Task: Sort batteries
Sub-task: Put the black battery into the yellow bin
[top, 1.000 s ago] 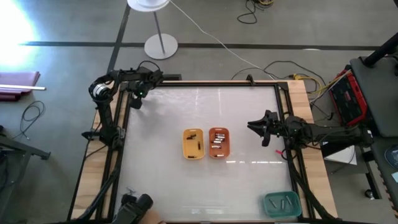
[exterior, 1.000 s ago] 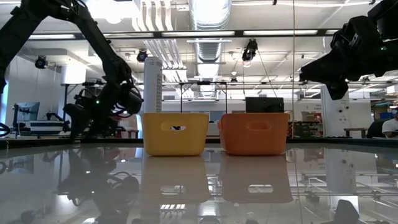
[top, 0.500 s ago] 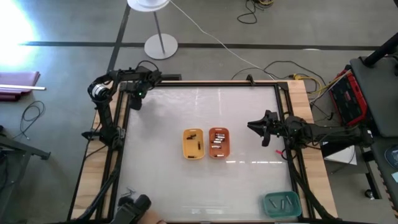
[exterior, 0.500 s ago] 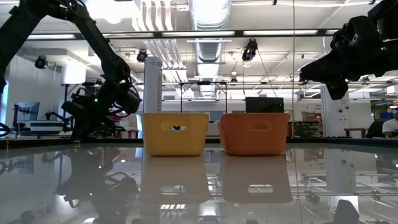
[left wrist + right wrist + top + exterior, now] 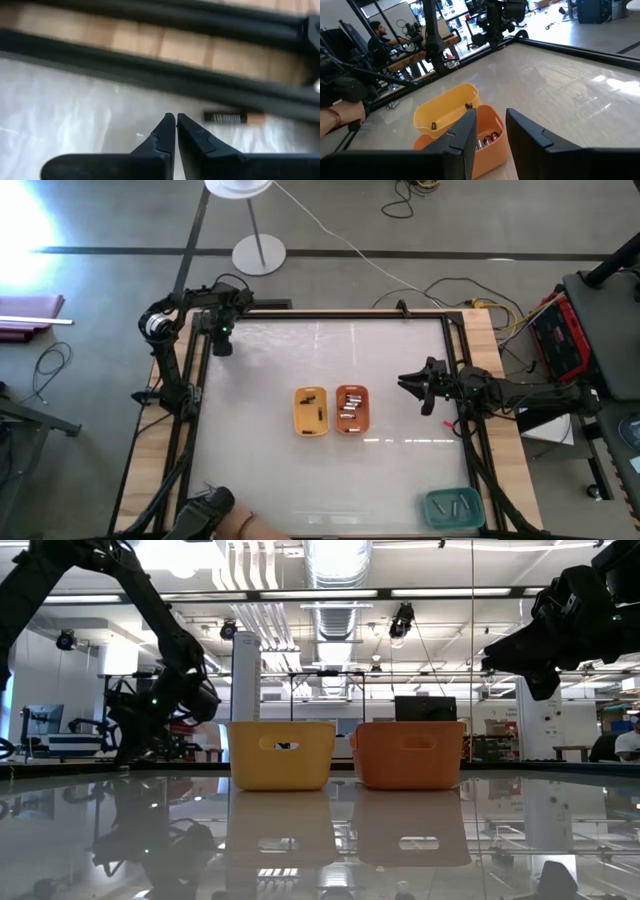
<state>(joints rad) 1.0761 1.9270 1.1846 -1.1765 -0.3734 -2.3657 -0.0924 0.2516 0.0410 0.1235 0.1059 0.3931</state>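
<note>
My left gripper [image 5: 176,118] is shut at the table's far left corner [image 5: 221,344], low over the white surface. A dark battery [image 5: 231,117] with a copper end lies flat on the table just beyond its tips, untouched, beside the black frame rail. In the table's middle stand a yellow tray [image 5: 311,410] with dark batteries and an orange tray [image 5: 352,409] with silvery ones [image 5: 487,139]. My right gripper [image 5: 490,123] hangs open above the table, right of the orange tray [image 5: 408,384], with nothing between its fingers.
A teal tray [image 5: 453,507] with several batteries sits at the near right corner. A black frame [image 5: 458,370] borders the table. A person's hand with a dark object [image 5: 212,512] shows at the near left edge. Free room lies all around the two middle trays.
My left gripper has shifted a little toward the table's far left corner. The dark object in the person's hand at the near edge has moved leftward. My right arm has kept still.
</note>
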